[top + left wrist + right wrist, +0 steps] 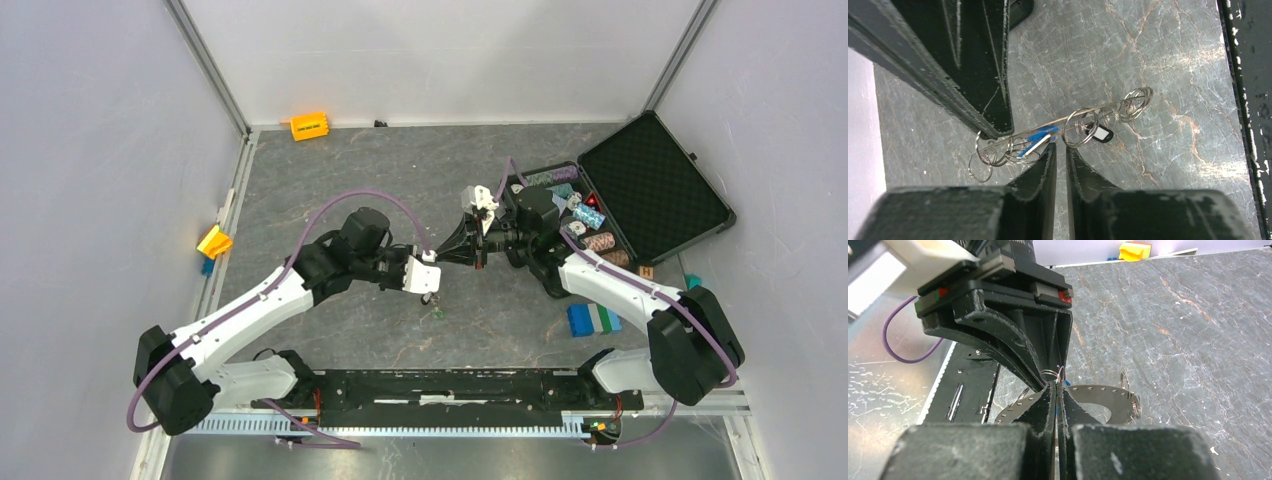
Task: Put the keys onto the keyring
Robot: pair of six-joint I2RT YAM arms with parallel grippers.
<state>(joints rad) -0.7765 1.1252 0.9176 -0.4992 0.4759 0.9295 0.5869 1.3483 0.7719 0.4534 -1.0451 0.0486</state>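
My right gripper is shut on the keyring, a flat grey ring with small holes along its rim, held above the table. In the left wrist view the keyring shows edge-on as a thin line carrying several small split rings, a blue-tagged key and a black-tagged key. My left gripper has its tips right against that edge, between the two tags, with a narrow bare gap between the jaws. From above, the two grippers meet mid-table, left and right. A green-tagged key shows just below them.
An open black case holding striped chips stands at the back right. A blue, green and white block lies near the right arm. An orange block and a yellow piece sit by the walls.
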